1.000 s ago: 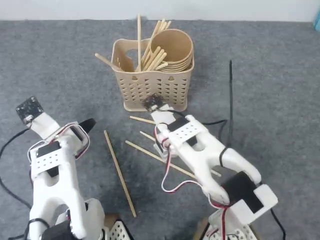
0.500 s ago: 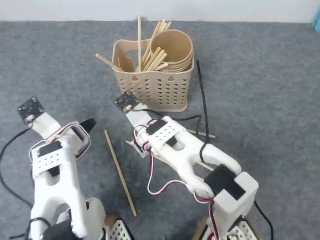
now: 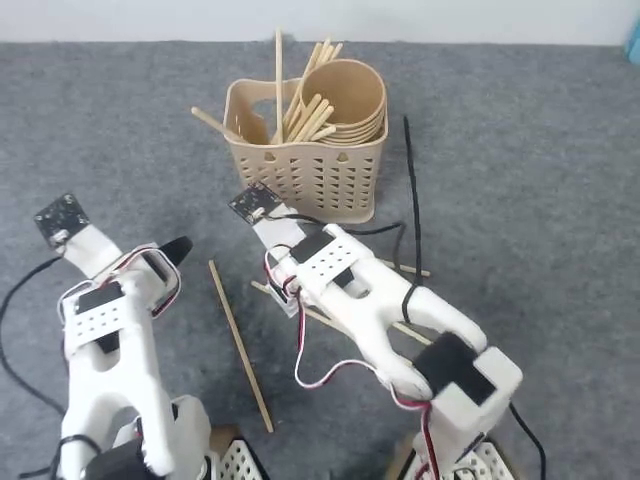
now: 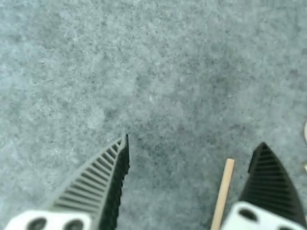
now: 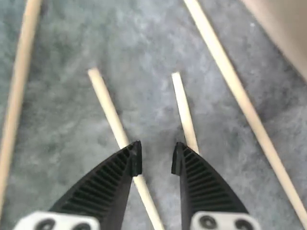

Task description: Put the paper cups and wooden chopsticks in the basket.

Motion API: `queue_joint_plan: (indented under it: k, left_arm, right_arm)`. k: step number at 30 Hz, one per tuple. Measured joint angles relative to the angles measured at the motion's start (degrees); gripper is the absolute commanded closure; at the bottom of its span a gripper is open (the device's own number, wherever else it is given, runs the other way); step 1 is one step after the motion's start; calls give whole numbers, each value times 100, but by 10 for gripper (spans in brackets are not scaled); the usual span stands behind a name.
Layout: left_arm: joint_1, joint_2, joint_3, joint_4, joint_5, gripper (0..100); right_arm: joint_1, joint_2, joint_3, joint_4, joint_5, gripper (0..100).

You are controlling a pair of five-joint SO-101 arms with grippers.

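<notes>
Grey carpet (image 3: 520, 200) is bearing loose pale wooden chopsticks (image 5: 109, 108). Right gripper (image 5: 157, 148) is hovering over two, jaws narrowly parted; left gripper (image 4: 194, 140) is gaping wide around another's end.

Grey carpet (image 3: 540, 200) spreads underneath everything, meeting a pale wall (image 3: 150, 18) along its far edge.

A: Any room beside the basket (image 3: 300, 185)?
B: Open carpet (image 3: 120, 130) on its left (a wide stretch). A black cable (image 3: 413, 200) crosses its right. In front, the right arm (image 3: 370, 310) and loose chopsticks (image 3: 238, 345) crowd the way.
</notes>
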Motion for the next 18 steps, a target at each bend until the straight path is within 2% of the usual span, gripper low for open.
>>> queue_joint_plan:
  k: [7, 14, 16, 18]
  left_arm:
    - [0, 0, 0, 0, 0, 625]
    - [0, 0, 0, 0, 0, 625]
    - [0, 0, 0, 0, 0, 625]
    - [0, 0, 0, 0, 0, 625]
  right_arm:
    - [-422, -404, 378, 0, 0, 880]
    - [-457, -70, 527, -782, 0, 881]
    - [-440, 193, 510, -993, -9, 908]
    - [-431, 202, 510, -1046, -9, 981]
